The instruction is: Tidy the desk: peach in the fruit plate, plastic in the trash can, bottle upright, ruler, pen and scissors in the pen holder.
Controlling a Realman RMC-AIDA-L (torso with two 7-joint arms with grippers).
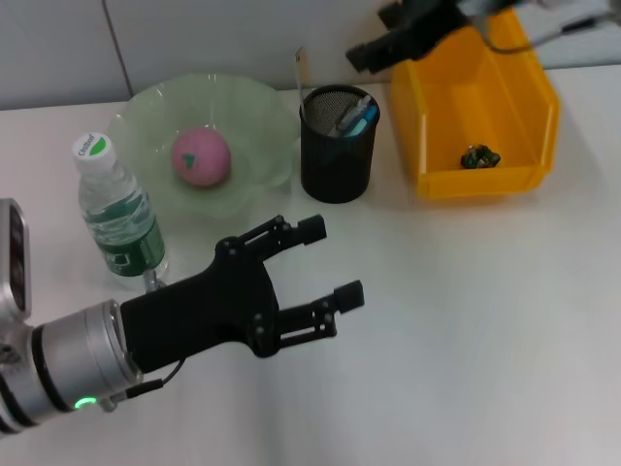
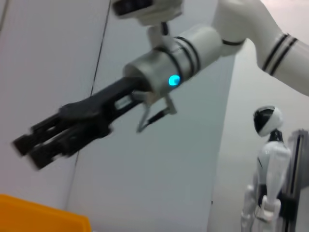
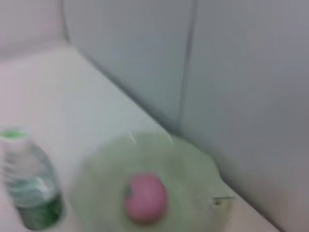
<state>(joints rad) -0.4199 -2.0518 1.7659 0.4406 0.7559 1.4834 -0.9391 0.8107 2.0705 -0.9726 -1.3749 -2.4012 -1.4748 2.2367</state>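
lower left of the head view, the left gripper (image 1: 325, 262) hovers over the tabletop (image 1: 466, 320), fingers open and empty. the bottle (image 1: 118, 214) stands upright at left; the peach (image 1: 201, 156) lies in the fruit plate (image 1: 262, 107). the pen holder (image 1: 339, 143) stands centre, the yellow trash can (image 1: 529, 126) right. upper right, the right gripper (image 1: 374, 53) has fingers open, empty.

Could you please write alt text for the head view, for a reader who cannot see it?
On a white table, a pink peach lies in a green fruit plate, with an upright water bottle on its left and a black mesh pen holder and yellow bin on its right. The open left gripper hovers in front; the right gripper hangs above the bin's far corner.
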